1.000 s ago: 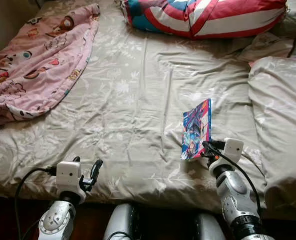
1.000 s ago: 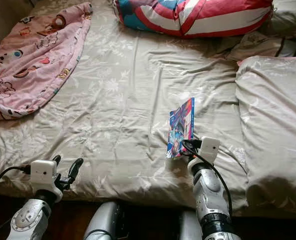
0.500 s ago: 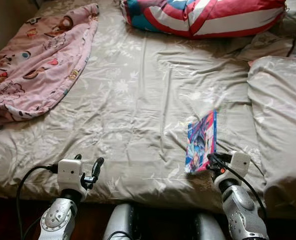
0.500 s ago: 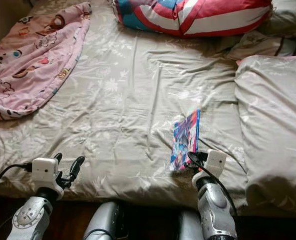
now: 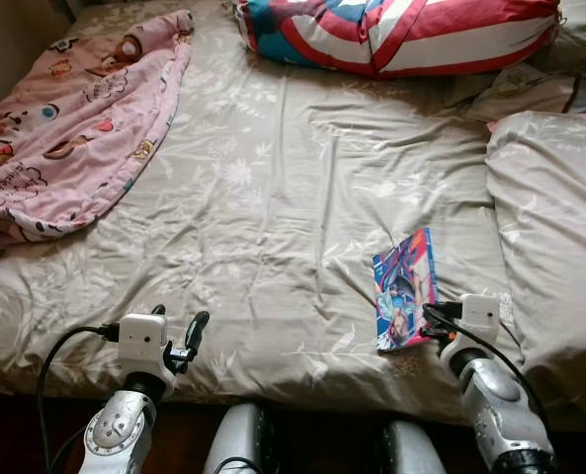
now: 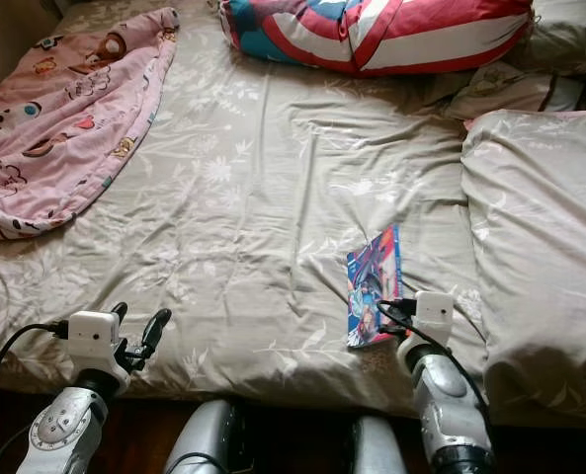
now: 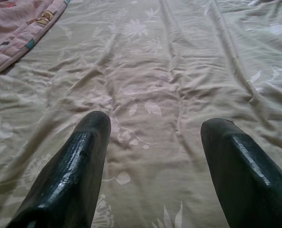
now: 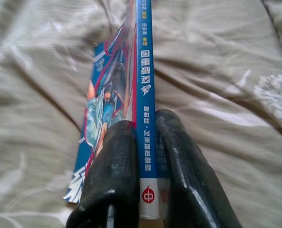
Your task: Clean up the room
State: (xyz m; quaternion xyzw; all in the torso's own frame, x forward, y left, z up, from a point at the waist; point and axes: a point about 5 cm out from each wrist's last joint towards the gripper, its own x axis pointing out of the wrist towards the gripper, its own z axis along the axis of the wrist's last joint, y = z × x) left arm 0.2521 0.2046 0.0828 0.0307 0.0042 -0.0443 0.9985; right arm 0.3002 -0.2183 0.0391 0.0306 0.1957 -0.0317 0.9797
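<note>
Book [image 5: 406, 287] lies tilted on the bedsheet [image 5: 273, 197], its spine pinched by the low, outstretched right gripper [image 8: 148, 156].

I'm looking down at a bedroom in a home: a wide bed [image 5: 273, 197] under a creased beige floral sheet. At the bed's head lies a red, white and blue striped pillow [image 5: 401, 35]; a pink cartoon-print blanket [image 5: 65, 128] lies on its left side, and a beige duvet [image 5: 554, 227] on its right.
</note>
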